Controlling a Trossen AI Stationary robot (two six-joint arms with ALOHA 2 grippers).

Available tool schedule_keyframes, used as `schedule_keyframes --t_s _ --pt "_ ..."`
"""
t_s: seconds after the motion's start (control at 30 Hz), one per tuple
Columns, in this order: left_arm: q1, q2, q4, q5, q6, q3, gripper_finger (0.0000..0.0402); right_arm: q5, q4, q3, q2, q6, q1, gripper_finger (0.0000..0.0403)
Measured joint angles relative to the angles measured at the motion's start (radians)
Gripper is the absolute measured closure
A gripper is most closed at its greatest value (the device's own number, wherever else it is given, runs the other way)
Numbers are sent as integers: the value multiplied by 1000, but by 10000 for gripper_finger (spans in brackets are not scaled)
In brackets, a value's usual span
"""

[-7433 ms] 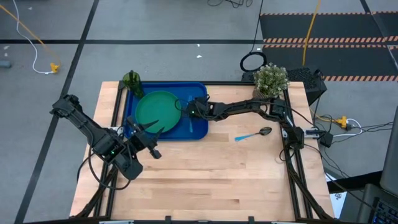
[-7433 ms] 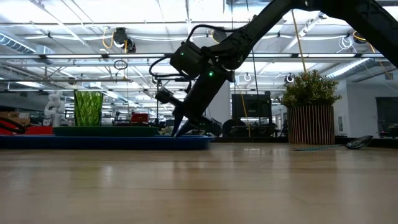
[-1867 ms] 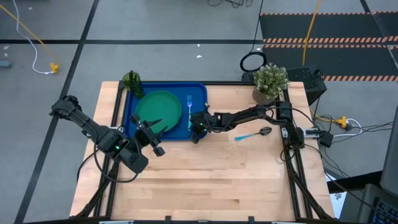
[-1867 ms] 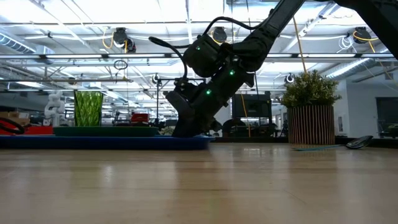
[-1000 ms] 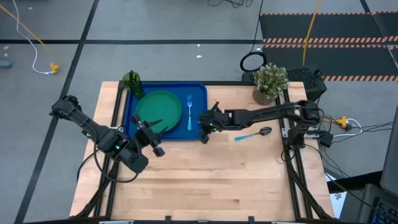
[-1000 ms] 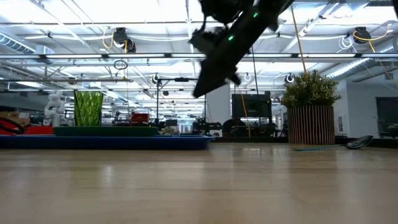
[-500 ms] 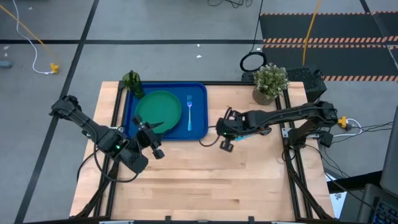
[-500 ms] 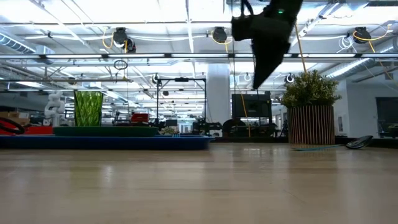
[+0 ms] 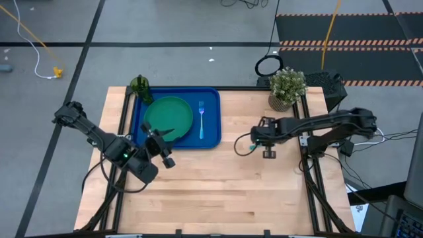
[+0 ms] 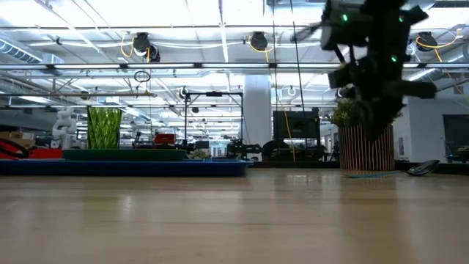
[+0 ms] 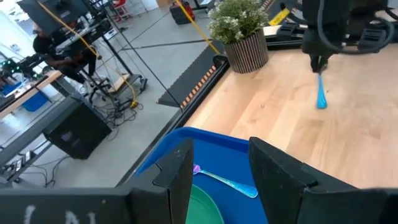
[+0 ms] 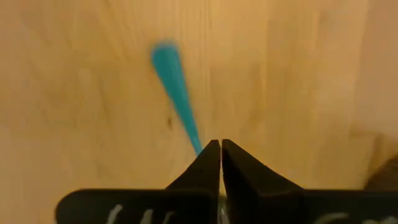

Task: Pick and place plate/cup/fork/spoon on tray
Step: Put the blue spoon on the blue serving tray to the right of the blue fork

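Your spoon (image 11: 321, 94) lies on the bare wood between the tray (image 9: 211, 135) and the potted plant (image 9: 287, 84), its light-blue handle showing just past the right gripper (image 9: 269, 153), which hangs above it with its fingers pressed together and nothing between them. You will need to spread those fingers before you descend, then straddle the handle across its width; it lies flat and thin on the boards, so go low and close gently. The plate (image 9: 168, 115) and fork (image 9: 201, 119) already lie in the tray, with the cup (image 9: 139, 84) at its far left corner. The left gripper (image 9: 157, 142) waits part open at the tray's near edge, over the plate's rim. Carry the spoon over the low rim to the blue strip beside the fork; the board between is open, but keep off the plant
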Motion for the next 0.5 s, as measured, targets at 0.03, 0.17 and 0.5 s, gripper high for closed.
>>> schedule_keyframes --t_s 0.03,0.17,0.5 --pt "5 0 0 0 -10 0 245 -18 0 -25 -12 -14 -14 386" --pt "17 0 0 0 -40 0 245 -65 0 -92 -46 -84 -52 354" --pt "22 0 0 38 -111 -40 245 -69 2 -105 -35 -212 -63 276"
